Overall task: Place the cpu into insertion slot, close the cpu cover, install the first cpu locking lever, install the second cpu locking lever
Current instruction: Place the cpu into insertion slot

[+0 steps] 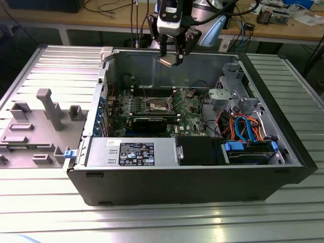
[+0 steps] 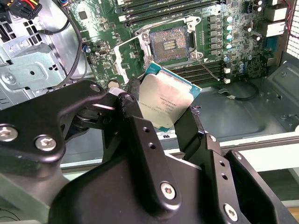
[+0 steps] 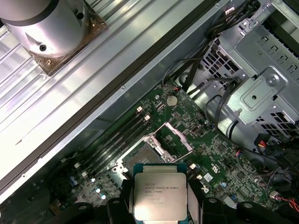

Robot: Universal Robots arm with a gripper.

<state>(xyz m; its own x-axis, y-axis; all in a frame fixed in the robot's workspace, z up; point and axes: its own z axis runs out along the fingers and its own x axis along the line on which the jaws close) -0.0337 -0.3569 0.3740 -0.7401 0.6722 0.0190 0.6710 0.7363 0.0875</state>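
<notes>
The computer case (image 1: pixel 192 187) lies on the bench with its upper side open. The hand (image 1: pixel 171 58), gripping the cpu (image 2: pixel 163 100), hangs clear above the case's far side. The insertion slot (image 1: pixel 158 105) is uncovered, with free room directly above it.

Obstructions:
- the cpu cover (image 3: pixel 159 144), standing open beside the slot
- memory slots (image 2: pixel 163 11) flanking the slot
- the black expansion card (image 1: pixel 152 121) just beside the slot
- the grey drive cage (image 1: pixel 230 93) and cables (image 1: pixel 243 126) toward the exterior view's right
</notes>
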